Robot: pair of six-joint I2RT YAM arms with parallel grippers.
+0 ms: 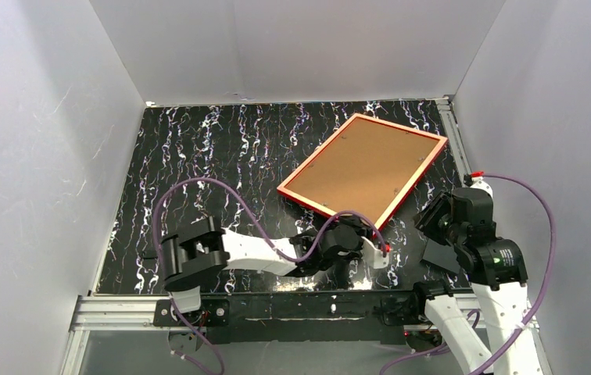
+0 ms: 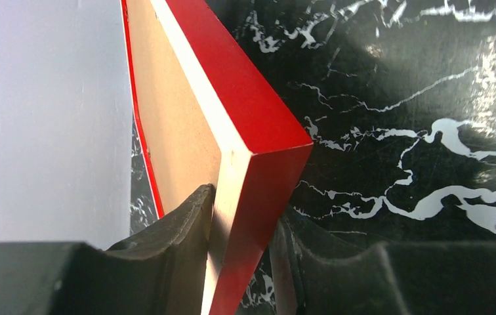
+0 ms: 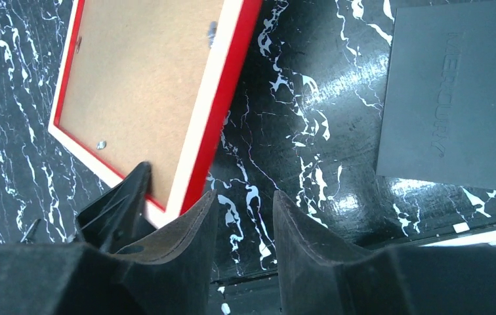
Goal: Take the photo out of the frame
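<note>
White-walled booth, black marbled bench (image 1: 198, 156). Frame (image 2: 252, 105) is back-up, backing board (image 1: 363, 168) still in, photo hidden beneath. Left gripper (image 2: 244, 207) clamps 1 corner; right gripper (image 3: 244, 203) is empty, jaws apart. Nothing removed yet.

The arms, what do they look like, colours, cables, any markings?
The left arm and right arm have white links and black joints, each trailed by a looping purple cable. The left hand and right hand are black with curved fingers. A green light glows on the right arm.
</note>
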